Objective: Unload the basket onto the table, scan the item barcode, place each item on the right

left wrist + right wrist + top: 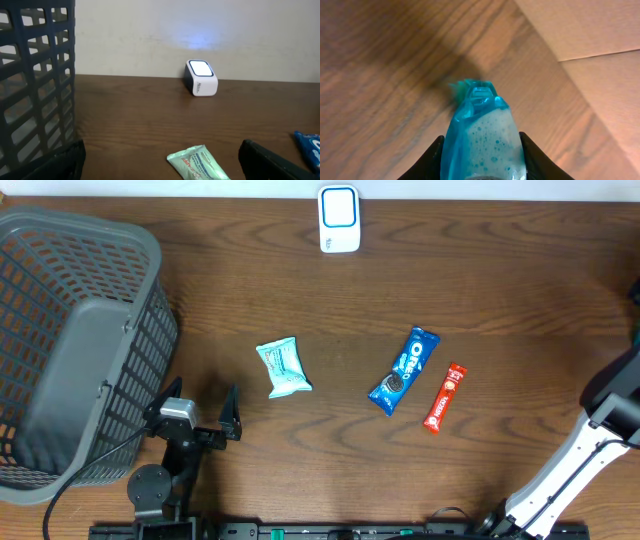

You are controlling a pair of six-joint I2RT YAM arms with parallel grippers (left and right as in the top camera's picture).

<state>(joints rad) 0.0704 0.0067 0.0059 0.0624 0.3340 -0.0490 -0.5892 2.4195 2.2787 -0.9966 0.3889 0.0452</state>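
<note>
Dark brown wood-grain desk point(500, 280) fills our view. Our right pincer point(481, 150) pinches a translucent blue plastic pouch with bubble print point(480, 125) between its black fingers, up over the desk's edge, far right of the small white box scanner with a lit blue-ringed face point(339, 218). In front of that scanner lie a mint-green crinkled packet point(283, 367), a blue Oreo wrapper point(404, 370) and a slim red bar point(444, 397). Our left pincer point(203, 398) stands spread wide and empty, left of the mint packet, beside a grey plastic lattice basket point(150, 250) left of the scanner.
</note>
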